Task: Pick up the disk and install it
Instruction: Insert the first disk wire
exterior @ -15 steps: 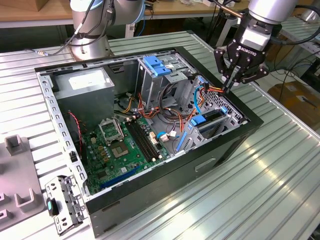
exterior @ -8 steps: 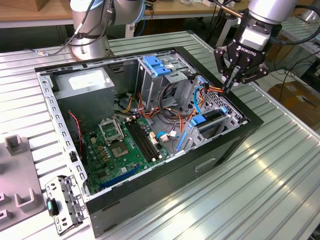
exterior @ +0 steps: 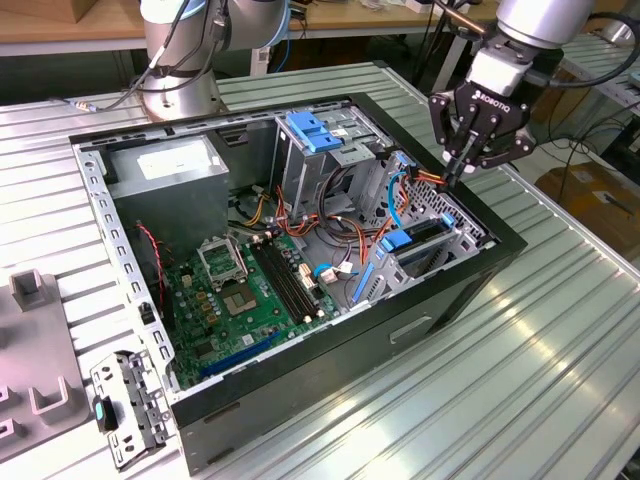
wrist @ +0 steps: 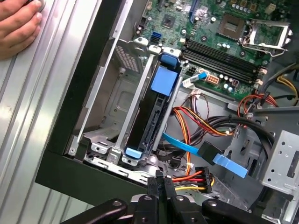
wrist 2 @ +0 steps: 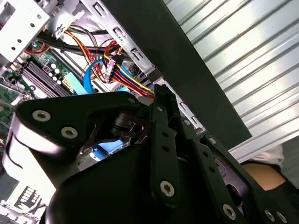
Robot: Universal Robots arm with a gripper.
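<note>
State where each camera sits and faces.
Exterior view: off the arm, raised, looking down into the open computer case; end effector at the exterior view's right.
First wrist view: on the wrist, facing into the case past the shut end effector.
Second wrist view: on the wrist, looking along the end effector to the case's edge.
Both wrist views share the red-yellow wire bundle.

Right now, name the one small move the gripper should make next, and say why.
Probably shift the gripper sideways until it hangs over the disk. The disk already stands on edge in its bay between blue rails, while the gripper, shut on the red-yellow wires, hovers beside it. Whether the disk is fully seated I cannot tell.
</note>
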